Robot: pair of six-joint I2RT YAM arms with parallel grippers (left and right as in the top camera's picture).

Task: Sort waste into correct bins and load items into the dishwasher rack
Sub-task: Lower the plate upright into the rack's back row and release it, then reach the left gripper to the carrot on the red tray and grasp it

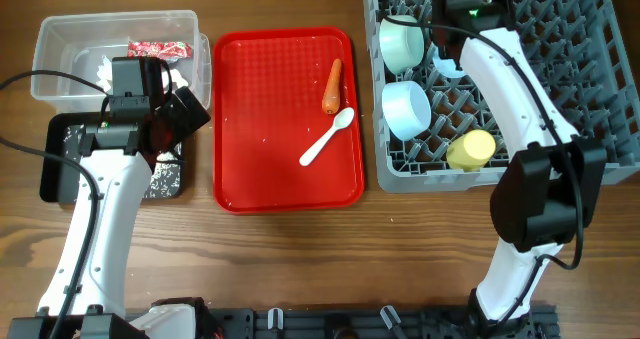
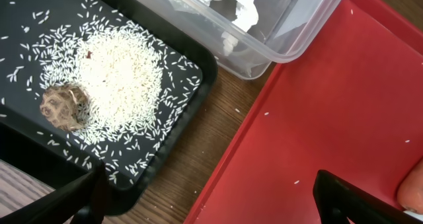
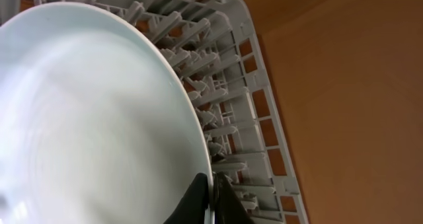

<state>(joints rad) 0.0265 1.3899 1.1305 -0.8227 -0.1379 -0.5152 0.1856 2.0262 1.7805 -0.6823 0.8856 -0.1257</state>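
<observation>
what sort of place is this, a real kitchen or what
Probably a robot test bench staged as a dish-return station: a dishwasher rack, a red serving tray and a black tray of rice on one wooden table.

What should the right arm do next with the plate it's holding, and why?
Probably ease the pale blue plate a little further down between the pegs of the dishwasher rack before letting go. The right gripper is shut on the plate's rim, and the plate sits close against the peg rows, so it looks nearly placed.
</observation>
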